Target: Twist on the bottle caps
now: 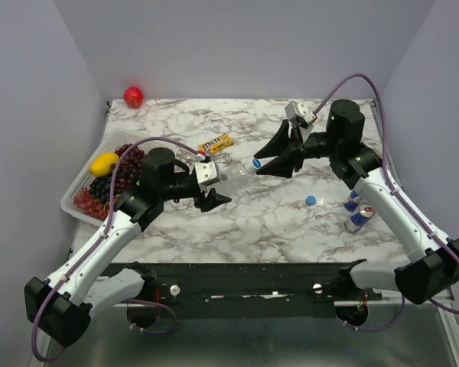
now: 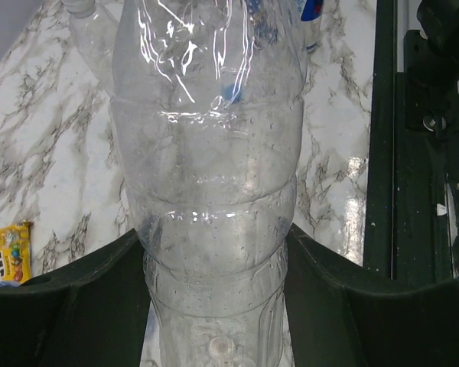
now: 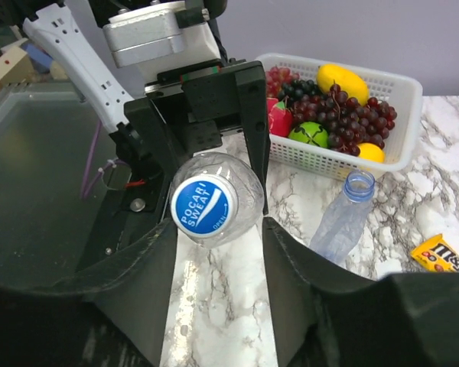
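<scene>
A colourless bottle (image 2: 206,153) was clamped near its base in the left pincer (image 2: 214,252), and the blue cap (image 3: 203,205) on its mouth was flanked by the part-open right pincer (image 3: 218,229), though contact could not be told. Threading was judged to be in hand, and the cap would need to be gripped squarely and turned. Right of the bottle, a loose cap (image 1: 311,200) and drink cans (image 1: 359,219) were set well apart, obstructing nothing.

Clear bottle (image 2: 214,191) is held tilted off the table (image 1: 275,222), blue cap (image 3: 204,206) on its mouth; slim blue-tinted bottle (image 3: 343,222) lies uncapped on the table, second cap (image 1: 310,200) loose there too.
</scene>
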You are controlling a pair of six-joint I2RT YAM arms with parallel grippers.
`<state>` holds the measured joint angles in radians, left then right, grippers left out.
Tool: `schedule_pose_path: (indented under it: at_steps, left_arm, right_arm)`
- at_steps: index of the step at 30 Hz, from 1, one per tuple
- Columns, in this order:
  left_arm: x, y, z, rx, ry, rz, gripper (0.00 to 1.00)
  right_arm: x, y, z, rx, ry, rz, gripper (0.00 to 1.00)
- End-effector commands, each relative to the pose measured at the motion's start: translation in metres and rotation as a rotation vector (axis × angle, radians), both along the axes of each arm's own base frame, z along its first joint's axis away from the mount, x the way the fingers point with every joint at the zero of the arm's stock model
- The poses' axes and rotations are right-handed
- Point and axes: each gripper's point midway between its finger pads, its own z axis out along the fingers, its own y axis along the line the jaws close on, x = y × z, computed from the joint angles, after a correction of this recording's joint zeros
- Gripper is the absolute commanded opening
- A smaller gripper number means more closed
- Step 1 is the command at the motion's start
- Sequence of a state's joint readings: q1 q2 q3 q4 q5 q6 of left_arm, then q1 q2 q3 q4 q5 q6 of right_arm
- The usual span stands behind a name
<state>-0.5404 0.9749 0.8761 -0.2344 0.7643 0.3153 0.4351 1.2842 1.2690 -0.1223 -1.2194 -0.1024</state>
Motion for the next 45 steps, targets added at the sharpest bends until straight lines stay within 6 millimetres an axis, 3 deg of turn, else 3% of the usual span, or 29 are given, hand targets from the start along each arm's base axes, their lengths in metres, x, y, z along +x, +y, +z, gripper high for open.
schedule_pose_path:
  at_steps: [1, 6, 10, 13, 14, 15, 16, 17, 18, 21, 22, 25, 27, 28, 29, 30, 31, 33, 37, 41, 45]
  left_arm:
    - [-0.011, -0.006, 0.010, -0.030, -0.007, -0.068, 0.00]
    - [-0.010, -0.009, 0.009, -0.033, 0.000, -0.075, 0.00]
    - [-0.007, -0.010, 0.010, -0.042, -0.005, -0.064, 0.00]
    - [0.003, -0.015, 0.011, -0.036, -0.051, 0.033, 0.00]
    - [0.024, -0.008, 0.012, -0.015, -0.102, 0.185, 0.00]
    - [0.026, -0.010, 0.024, -0.034, -0.187, 0.220, 0.00]
    - [0.028, -0.012, 0.022, -0.025, -0.220, 0.254, 0.00]
    - [0.023, -0.020, 0.024, -0.018, -0.250, 0.275, 0.00]
    - [0.041, -0.012, 0.032, -0.018, -0.296, 0.410, 0.00]
    - [0.053, -0.010, 0.036, -0.013, -0.298, 0.500, 0.00]
    - [0.055, -0.011, 0.041, -0.028, -0.284, 0.518, 0.00]
    - [0.056, -0.012, 0.038, -0.036, -0.230, 0.509, 0.00]
    - [0.060, -0.003, 0.033, -0.036, -0.181, 0.513, 0.00]
    - [0.047, -0.014, 0.031, -0.063, -0.141, 0.398, 0.00]
    - [0.045, -0.012, 0.026, -0.069, -0.087, 0.370, 0.00]
    - [0.041, -0.011, 0.025, -0.079, -0.052, 0.339, 0.00]
    - [0.045, -0.003, 0.024, -0.092, -0.021, 0.330, 0.00]
    - [0.026, -0.010, 0.023, -0.109, 0.056, 0.188, 0.00]
    - [0.007, -0.013, 0.029, -0.118, 0.066, 0.049, 0.00]
    - [0.000, -0.016, 0.025, -0.112, 0.090, 0.006, 0.00]
    - [0.000, -0.016, 0.029, -0.117, 0.077, 0.003, 0.00]
  right_arm:
    - [-0.010, 0.010, 0.018, 0.039, -0.053, 0.059, 0.50]
    - [-0.005, 0.016, 0.025, 0.076, -0.008, 0.017, 0.39]
    - [0.007, 0.020, 0.023, 0.074, -0.007, -0.053, 0.20]
    - [0.036, 0.018, 0.026, 0.090, 0.051, -0.257, 0.11]
    - [0.063, 0.012, 0.028, 0.112, 0.089, -0.433, 0.07]
    - [0.074, 0.009, 0.033, 0.140, 0.182, -0.509, 0.04]
    - [0.085, 0.005, 0.027, 0.125, 0.259, -0.589, 0.00]
    - [0.102, -0.003, 0.026, 0.135, 0.309, -0.706, 0.00]
    - [0.111, -0.004, 0.016, 0.132, 0.427, -0.770, 0.00]
    - [0.138, -0.032, 0.005, 0.125, 0.640, -1.091, 0.00]
    - [0.138, -0.036, -0.011, 0.062, 0.695, -1.145, 0.00]
    - [0.132, -0.030, 0.018, 0.102, 0.598, -1.056, 0.04]
    - [0.113, -0.012, 0.024, 0.078, 0.443, -0.854, 0.29]
    - [0.108, -0.008, 0.039, 0.122, 0.371, -0.792, 0.52]
    - [0.094, -0.009, 0.048, 0.141, 0.338, -0.705, 0.61]
    - [0.090, -0.010, 0.039, 0.139, 0.353, -0.666, 0.66]
    - [0.086, -0.010, 0.045, 0.161, 0.335, -0.627, 0.70]
    - [0.074, -0.008, 0.046, 0.156, 0.293, -0.536, 0.71]
    - [0.057, 0.000, 0.043, 0.159, 0.246, -0.400, 0.73]
    - [0.037, 0.011, 0.043, 0.158, 0.245, -0.225, 0.73]
    - [0.040, 0.014, 0.038, 0.141, 0.250, -0.206, 0.73]
